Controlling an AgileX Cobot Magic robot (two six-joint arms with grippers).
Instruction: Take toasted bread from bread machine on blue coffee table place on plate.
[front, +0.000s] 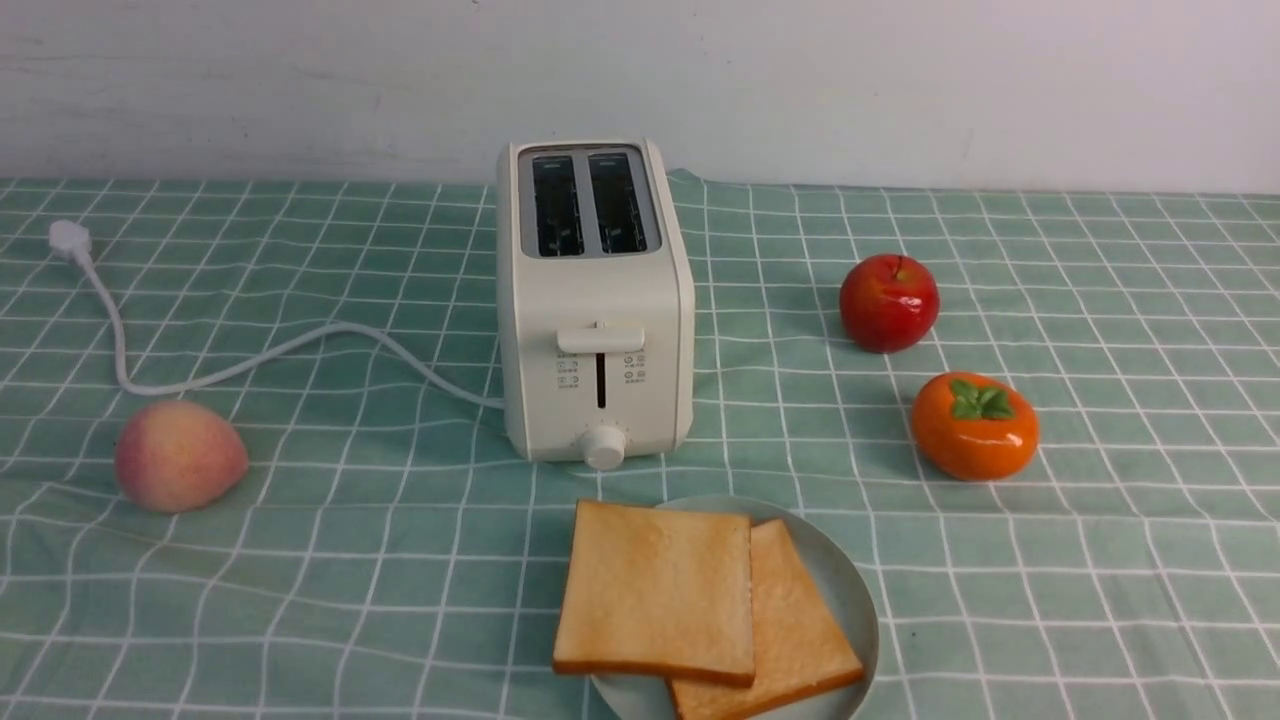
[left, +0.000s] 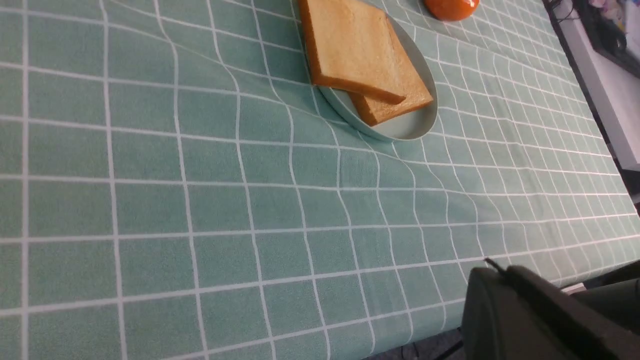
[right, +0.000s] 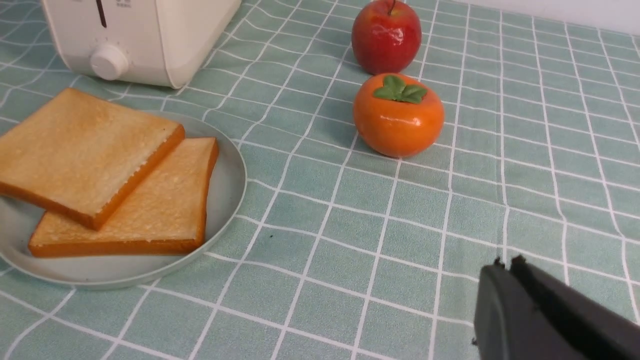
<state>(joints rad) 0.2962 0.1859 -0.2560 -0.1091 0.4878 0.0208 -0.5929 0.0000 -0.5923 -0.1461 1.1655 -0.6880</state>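
Observation:
Two slices of toasted bread (front: 655, 590) (left: 350, 47) (right: 85, 150) lie overlapping on the pale blue-green plate (front: 845, 590) (left: 410, 127) (right: 227, 185), near the front edge of the blue coffee table (front: 300, 600). Behind the plate stands the cream-white bread machine (front: 595, 300) (right: 145, 35), both slots dark and empty. Neither arm shows in the front view. My left gripper (left: 492, 267) is shut and holds nothing, over the cloth near the table's front edge. My right gripper (right: 505, 265) is shut and empty over bare cloth, to the right of the plate.
A red apple (front: 888, 302) (right: 386, 36) and an orange persimmon (front: 974, 426) (right: 398, 116) sit right of the bread machine. A peach (front: 178, 455) lies at the left. The white power cord (front: 250, 360) trails left to its plug (front: 68, 240).

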